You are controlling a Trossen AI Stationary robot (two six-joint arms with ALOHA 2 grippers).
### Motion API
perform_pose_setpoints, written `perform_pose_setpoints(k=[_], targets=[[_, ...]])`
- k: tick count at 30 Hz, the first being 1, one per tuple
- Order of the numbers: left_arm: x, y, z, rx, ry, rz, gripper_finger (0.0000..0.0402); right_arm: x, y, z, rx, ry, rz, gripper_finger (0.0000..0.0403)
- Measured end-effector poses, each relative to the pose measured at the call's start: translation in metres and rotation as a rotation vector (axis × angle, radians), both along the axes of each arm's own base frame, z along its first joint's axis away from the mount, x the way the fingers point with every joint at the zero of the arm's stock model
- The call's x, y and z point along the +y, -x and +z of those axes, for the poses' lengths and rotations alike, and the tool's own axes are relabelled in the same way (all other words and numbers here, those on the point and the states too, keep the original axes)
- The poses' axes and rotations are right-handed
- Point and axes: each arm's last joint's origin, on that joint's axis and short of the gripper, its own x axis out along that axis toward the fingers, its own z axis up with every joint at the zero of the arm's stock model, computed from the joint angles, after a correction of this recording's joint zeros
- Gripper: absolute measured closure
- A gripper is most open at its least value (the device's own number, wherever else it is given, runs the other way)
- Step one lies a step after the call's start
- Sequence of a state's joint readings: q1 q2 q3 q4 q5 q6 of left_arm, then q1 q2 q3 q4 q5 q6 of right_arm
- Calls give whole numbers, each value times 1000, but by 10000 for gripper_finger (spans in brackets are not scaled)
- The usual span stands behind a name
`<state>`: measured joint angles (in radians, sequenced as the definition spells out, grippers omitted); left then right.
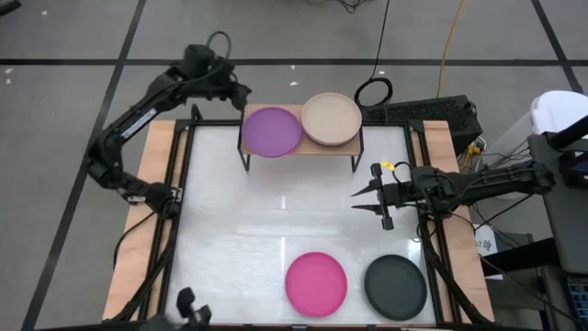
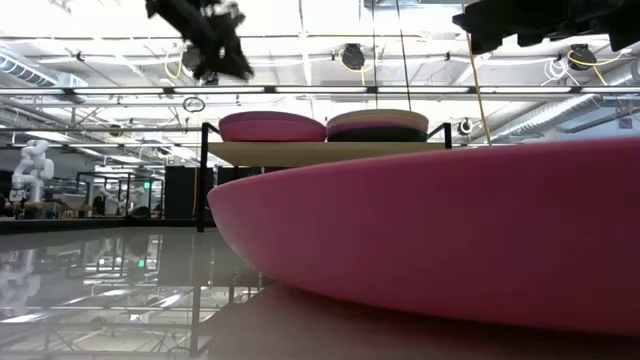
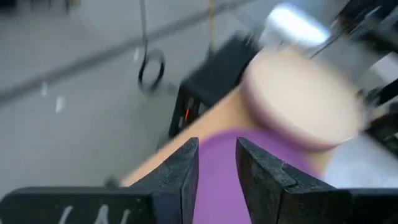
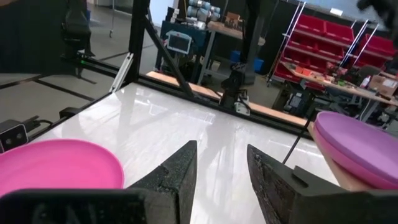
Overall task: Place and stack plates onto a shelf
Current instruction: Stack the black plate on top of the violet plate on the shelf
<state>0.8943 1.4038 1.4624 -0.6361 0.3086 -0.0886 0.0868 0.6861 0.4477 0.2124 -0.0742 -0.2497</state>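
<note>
The shelf [image 1: 303, 147] stands at the table's far middle. A purple plate [image 1: 271, 131] lies on its left half. On its right half a beige plate [image 1: 331, 119] lies on top of a dark one [image 2: 380, 133]. A magenta pink plate [image 1: 316, 283] and a dark grey plate [image 1: 395, 285] lie flat on the table near its front edge. My left gripper [image 1: 243, 96] hovers above the shelf's far left corner, open and empty, over the purple plate [image 3: 217, 186]. My right gripper [image 1: 356, 201] is open and empty above the table's right middle, pointing left.
Black frame rails [image 1: 184, 184] run along the table's left and right sides. A keyboard-like black box [image 1: 432, 112] and cables lie beyond the far right corner. The pink plate [image 2: 450, 240] fills the low view's foreground. The white table middle [image 1: 276, 216] is bare.
</note>
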Motion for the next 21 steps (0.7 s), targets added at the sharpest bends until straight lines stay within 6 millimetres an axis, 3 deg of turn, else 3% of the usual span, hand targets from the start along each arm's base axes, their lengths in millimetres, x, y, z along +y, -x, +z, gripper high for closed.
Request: perform_pose_setpoints(k=[5,9,15,21], targets=[[-39,10,38,-92,-180,-49,291,0,0,-3,34,-17,-2,277],[-72,12,47,-109,-278,-61,291,0,1,-4,45,-24,-4,277],[-112,8,25,-265,-366,-150,291,0,0,-4,43,-24,-3,277],[-143,0,-22,-433,-379,-245,291,-1,0,-3,27,-14,-27,277]])
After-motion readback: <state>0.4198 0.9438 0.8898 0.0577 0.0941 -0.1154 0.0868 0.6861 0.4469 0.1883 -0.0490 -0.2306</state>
